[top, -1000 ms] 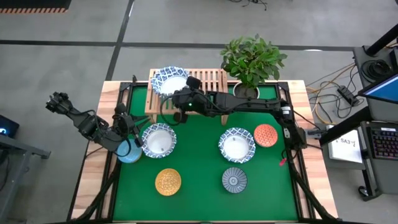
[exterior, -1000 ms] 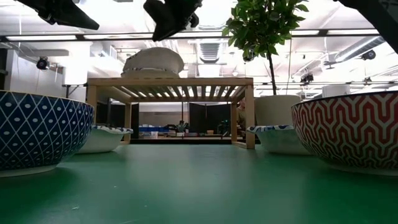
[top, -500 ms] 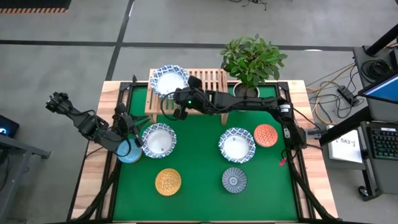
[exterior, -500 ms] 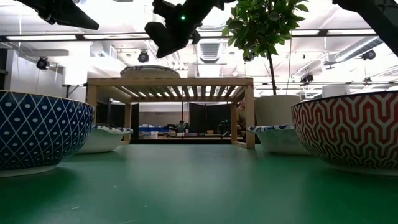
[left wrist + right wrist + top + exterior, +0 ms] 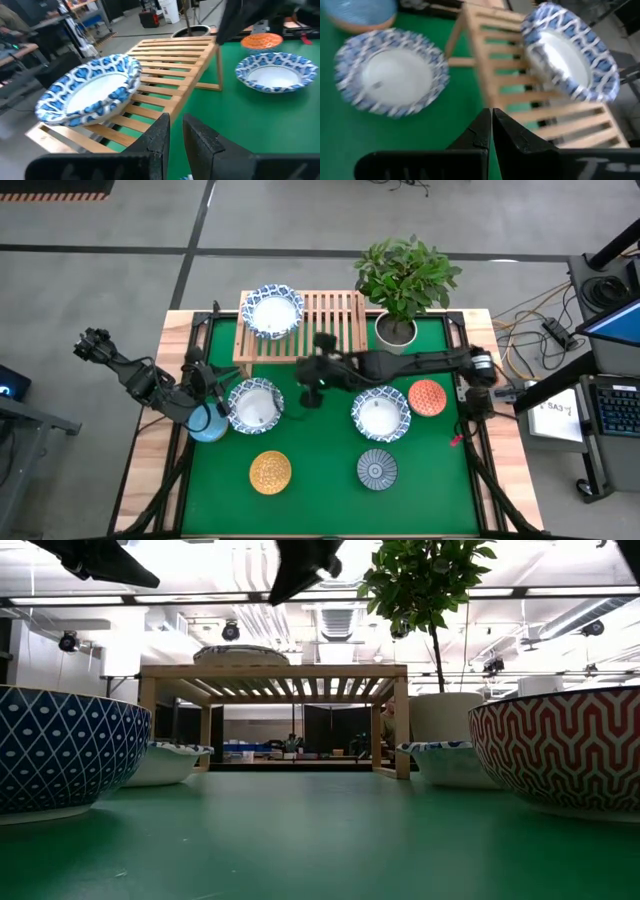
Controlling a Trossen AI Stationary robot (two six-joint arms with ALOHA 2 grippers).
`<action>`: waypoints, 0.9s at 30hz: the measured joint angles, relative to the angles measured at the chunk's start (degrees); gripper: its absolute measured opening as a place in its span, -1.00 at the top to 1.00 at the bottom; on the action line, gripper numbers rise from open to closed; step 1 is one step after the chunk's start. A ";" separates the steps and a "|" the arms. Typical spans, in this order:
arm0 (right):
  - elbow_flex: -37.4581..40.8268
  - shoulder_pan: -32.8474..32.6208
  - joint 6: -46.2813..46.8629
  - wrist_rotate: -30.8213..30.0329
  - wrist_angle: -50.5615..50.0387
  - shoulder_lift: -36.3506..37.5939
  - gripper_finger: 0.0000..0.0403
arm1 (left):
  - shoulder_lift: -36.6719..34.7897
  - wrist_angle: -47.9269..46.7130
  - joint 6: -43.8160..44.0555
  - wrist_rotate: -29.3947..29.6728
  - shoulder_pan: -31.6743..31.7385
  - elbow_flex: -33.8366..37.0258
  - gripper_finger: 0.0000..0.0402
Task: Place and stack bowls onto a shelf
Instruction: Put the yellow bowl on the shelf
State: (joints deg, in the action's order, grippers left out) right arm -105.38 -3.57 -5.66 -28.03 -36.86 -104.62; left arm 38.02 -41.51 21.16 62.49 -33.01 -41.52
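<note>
One white bowl with a blue patterned rim (image 5: 274, 311) (image 5: 90, 92) rests by its base on the far-left slats of the light-wood shelf (image 5: 325, 320) (image 5: 275, 671). My right gripper (image 5: 310, 388) (image 5: 491, 112) hangs shut and empty above the green mat, just in front of the shelf. My left gripper (image 5: 222, 408) (image 5: 176, 120) hovers over a light-blue bowl (image 5: 205, 428), next to a second white bowl (image 5: 255, 405). Only a narrow slit parts its fingers, with nothing in it. On the mat stand a third white bowl (image 5: 380, 412), an orange-red (image 5: 427, 397), a mustard (image 5: 270, 472) and a grey-blue bowl (image 5: 377, 469).
A potted plant (image 5: 397, 328) stands at the shelf's right end, its leaves (image 5: 405, 275) spreading over the far edge. The shelf's middle and right slats (image 5: 340, 315) are bare. A strip of bare green mat (image 5: 330, 450) lies between the bowls near the front.
My right gripper has let go of the white bowl on the shelf. It has drawn back from the shelf toward the table's near and right side. The bowl, raised and tilted at first, has sunk flat onto the slats.
</note>
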 joint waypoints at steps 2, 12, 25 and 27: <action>5.10 -1.58 0.42 0.02 1.55 3.43 0.96 | 0.23 0.12 0.73 -1.74 0.00 0.00 0.82; 29.97 -7.62 1.13 1.50 13.35 22.24 0.96 | 2.84 6.51 7.61 -7.97 -0.02 0.00 0.82; 53.37 -11.21 -2.36 13.50 30.01 39.83 0.96 | 17.76 19.48 13.94 -27.58 -0.04 -2.44 0.82; 55.44 -11.21 -2.50 13.49 31.03 42.00 0.96 | 20.36 19.30 14.69 -30.43 -0.03 -3.68 0.82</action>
State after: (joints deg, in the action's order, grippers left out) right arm -49.94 -14.79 -8.16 -14.55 -5.84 -62.62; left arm 58.39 -22.22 35.85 32.06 -33.05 -45.20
